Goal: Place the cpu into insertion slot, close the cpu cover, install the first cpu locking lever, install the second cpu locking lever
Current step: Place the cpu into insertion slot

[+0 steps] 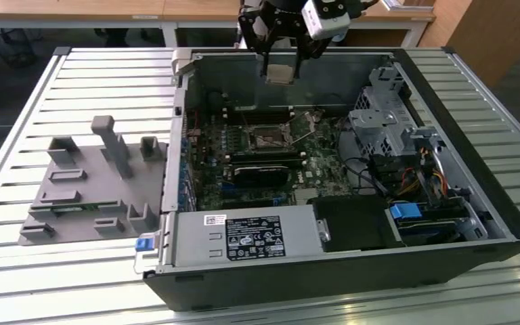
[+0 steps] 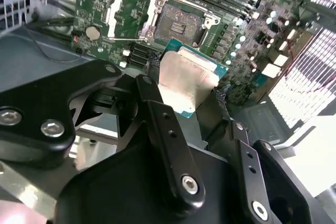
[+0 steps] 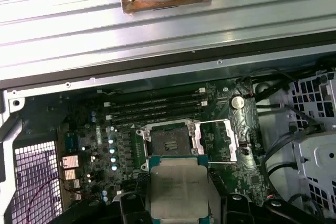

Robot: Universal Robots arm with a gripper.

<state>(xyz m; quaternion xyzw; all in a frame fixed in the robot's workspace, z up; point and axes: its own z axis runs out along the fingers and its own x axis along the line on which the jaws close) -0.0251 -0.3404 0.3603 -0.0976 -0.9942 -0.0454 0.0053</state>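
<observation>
Cpu (image 2: 186, 80) between jaws over uncovered insertion slot (image 2: 178, 22) inside open computer case (image 1: 332, 281)

We see a silvery-grey cpu (image 2: 186, 77) edged teal, a green board (image 3: 89, 145), a dark-centred slot (image 3: 169, 141), a silvery cover (image 3: 229, 140), a black gripper (image 2: 184, 95) and a pale striped table (image 1: 89, 74).

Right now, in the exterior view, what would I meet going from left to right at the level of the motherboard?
From the left: grey plastic fixture → insertion slot → silver drive cage. The hand holding the cpu lines up with the slot there, so I leave it out.
</observation>
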